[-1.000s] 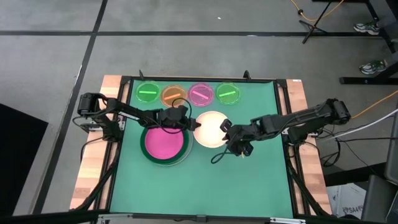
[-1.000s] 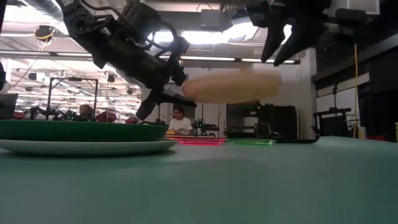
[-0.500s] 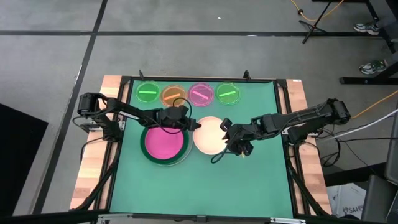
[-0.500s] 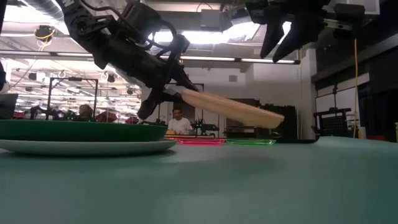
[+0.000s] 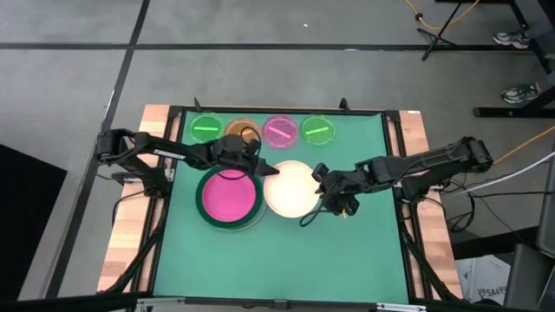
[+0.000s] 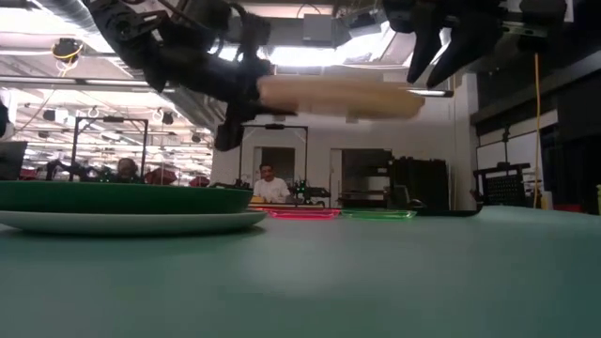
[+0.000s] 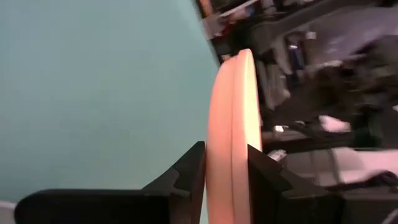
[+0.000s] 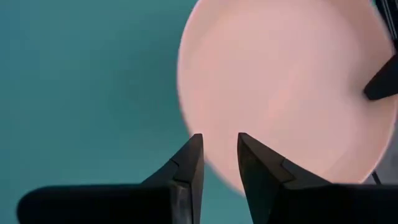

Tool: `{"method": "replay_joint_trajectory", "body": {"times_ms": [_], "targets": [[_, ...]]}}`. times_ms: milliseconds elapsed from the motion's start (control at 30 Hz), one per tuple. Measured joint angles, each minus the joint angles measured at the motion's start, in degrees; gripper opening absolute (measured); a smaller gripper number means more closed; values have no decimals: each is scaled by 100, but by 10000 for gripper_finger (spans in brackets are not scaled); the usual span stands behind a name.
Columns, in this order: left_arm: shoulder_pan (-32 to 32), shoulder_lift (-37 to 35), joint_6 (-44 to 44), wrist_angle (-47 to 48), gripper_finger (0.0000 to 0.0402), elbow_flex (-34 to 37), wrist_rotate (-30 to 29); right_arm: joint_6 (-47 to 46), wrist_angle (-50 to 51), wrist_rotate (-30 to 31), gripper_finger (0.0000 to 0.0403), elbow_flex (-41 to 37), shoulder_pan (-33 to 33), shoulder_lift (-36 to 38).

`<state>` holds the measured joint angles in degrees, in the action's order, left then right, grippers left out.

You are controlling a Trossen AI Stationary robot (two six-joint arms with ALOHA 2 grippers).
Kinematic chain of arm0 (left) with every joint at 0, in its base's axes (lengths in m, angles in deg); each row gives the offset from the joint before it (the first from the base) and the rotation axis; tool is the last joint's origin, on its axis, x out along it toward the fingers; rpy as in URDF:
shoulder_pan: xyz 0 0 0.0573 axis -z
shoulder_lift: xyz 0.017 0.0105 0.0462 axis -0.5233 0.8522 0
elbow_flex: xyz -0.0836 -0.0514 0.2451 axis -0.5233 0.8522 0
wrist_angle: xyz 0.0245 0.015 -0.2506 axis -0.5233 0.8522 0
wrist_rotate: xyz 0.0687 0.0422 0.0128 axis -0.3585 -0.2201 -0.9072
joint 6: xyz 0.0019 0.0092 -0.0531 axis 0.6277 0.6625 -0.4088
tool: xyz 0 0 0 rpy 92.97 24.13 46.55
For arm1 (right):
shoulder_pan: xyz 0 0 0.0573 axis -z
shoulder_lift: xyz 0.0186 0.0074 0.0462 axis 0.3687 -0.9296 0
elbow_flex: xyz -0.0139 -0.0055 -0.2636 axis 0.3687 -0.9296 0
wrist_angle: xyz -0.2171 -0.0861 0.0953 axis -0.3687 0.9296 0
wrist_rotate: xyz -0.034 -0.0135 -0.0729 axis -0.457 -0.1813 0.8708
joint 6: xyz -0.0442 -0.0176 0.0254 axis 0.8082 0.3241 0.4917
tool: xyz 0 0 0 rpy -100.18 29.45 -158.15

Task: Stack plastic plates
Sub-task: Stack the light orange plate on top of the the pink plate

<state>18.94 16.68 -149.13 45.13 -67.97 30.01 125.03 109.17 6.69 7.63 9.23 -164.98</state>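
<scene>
The cream plate (image 5: 293, 190) hangs in the air over the table's middle, level in the low view (image 6: 338, 97). My left gripper (image 5: 264, 170) is shut on its left rim. My right gripper (image 5: 319, 178) hovers open above the plate's right edge (image 8: 280, 87), touching nothing. To the left, the magenta plate (image 5: 229, 196) lies in the dark green plate (image 6: 122, 197), which rests on the white one (image 6: 131, 222). Four small translucent plates lie in a row by the far edge: green (image 5: 205, 129), orange (image 5: 240, 131), pink (image 5: 279, 130), green (image 5: 318, 130). My left gripper pinches the cream plate's rim (image 7: 229, 155) between its two fingers, one finger above (image 7: 189, 174) and one below (image 7: 264, 177). The fingers come level from the table's left. The plate is lifted clear of the table and sits about level, reaching out toward the right.
The green mat (image 5: 286, 260) has free room on its near half and to the right of the cream plate. A black frame (image 5: 390, 111) borders the mat. A cable loop (image 5: 308, 217) hangs below the right arm. People sit in the room beyond (image 6: 270, 183).
The cream plate first tipped, its free right end dropping toward the table, then came back level and now stands higher than a second ago. My left gripper rose with it, keeping its hold. My right gripper stayed above the plate's right edge.
</scene>
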Motion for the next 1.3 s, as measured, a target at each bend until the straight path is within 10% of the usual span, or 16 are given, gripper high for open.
{"method": "replay_joint_trajectory", "body": {"times_ms": [733, 1300], "targets": [[-941, -2261, 1212, 4013, 81, -4, 714, -4, 26, -4, 88, 0, 0, 26], [-1264, -3133, 2254, 6918, 81, -4, -117, -4, 2, -3, 88, 0, 0, 26]]}}
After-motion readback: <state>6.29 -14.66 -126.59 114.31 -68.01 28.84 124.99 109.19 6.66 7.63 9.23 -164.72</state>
